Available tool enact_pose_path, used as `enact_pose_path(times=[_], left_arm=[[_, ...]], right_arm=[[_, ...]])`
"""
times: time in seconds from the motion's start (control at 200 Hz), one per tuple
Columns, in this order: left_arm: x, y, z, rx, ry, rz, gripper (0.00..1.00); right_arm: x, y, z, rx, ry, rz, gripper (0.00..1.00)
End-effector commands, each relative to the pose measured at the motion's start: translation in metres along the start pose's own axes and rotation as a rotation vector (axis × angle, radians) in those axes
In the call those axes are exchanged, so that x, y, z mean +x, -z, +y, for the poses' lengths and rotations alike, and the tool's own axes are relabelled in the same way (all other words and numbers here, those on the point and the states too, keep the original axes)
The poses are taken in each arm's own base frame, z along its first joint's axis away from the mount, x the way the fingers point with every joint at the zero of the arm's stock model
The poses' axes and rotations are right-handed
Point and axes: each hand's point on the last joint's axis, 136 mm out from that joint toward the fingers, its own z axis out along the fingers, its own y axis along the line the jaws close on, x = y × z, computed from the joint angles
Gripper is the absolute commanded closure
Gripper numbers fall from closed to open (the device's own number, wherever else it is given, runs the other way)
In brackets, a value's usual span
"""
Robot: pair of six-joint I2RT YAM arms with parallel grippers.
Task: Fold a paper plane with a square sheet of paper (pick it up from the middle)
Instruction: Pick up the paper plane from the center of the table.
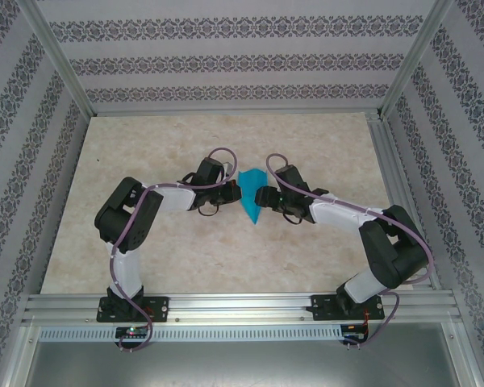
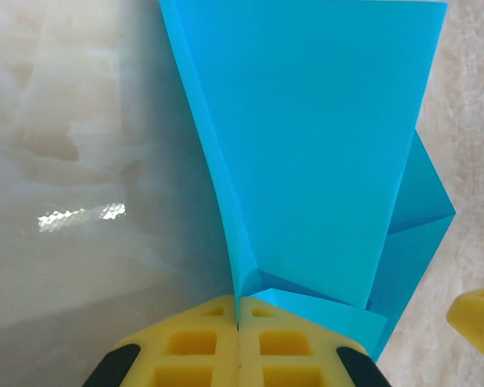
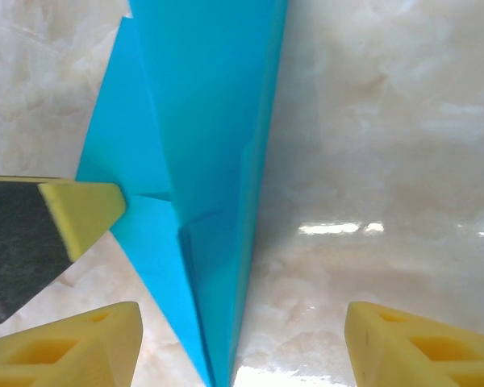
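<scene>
The teal-blue paper plane [image 1: 251, 193] stands mid-table as a narrow pointed dart, its tip toward the arms. My left gripper [image 1: 231, 194] is at its left side. In the left wrist view the yellow pads [image 2: 202, 347] are pressed together, and a creased edge of the paper plane [image 2: 323, 145] is pinched in the seam of the left gripper [image 2: 239, 322]. My right gripper [image 1: 264, 197] is at the dart's right side. It stands open [image 3: 242, 334], and the paper plane [image 3: 202, 145] runs down between its fingers [image 3: 89, 339], nearer the left one, touching neither.
The marbled beige tabletop [image 1: 145, 242] lies around the paper. Patterned walls and aluminium posts [image 1: 60, 60] close in the table on three sides. A finger of the left gripper [image 3: 77, 211] touches the paper's left flap in the right wrist view.
</scene>
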Motion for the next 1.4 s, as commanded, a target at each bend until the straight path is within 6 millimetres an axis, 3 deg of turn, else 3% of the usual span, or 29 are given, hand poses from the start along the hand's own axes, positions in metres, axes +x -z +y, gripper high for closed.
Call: enact_pose_path(times=[0.0, 0.385, 0.849, 1.129, 1.289, 1.394], left_arm=[[-0.008, 0.008, -0.004, -0.001, -0.017, -0.025, 0.95], [-0.006, 0.004, -0.003, 0.001, -0.007, -0.004, 0.91], [-0.004, -0.001, -0.003, 0.014, 0.011, 0.017, 0.86], [-0.004, 0.0, -0.002, 0.001, 0.014, 0.014, 0.84], [-0.013, 0.011, 0.003, -0.041, 0.027, -0.026, 0.76], [-0.021, 0.026, 0.019, -0.099, 0.071, -0.062, 0.7]], right_arm=[[-0.007, 0.0, 0.007, 0.033, 0.045, -0.018, 0.34], [-0.009, -0.013, 0.026, 0.128, 0.152, 0.005, 0.53], [0.001, -0.039, 0.017, 0.272, 0.155, 0.07, 0.62], [0.005, -0.05, 0.018, 0.288, 0.151, 0.087, 0.74], [0.0, -0.046, 0.014, 0.346, 0.179, 0.071, 0.87], [-0.006, -0.035, 0.007, 0.418, 0.217, 0.045, 0.91]])
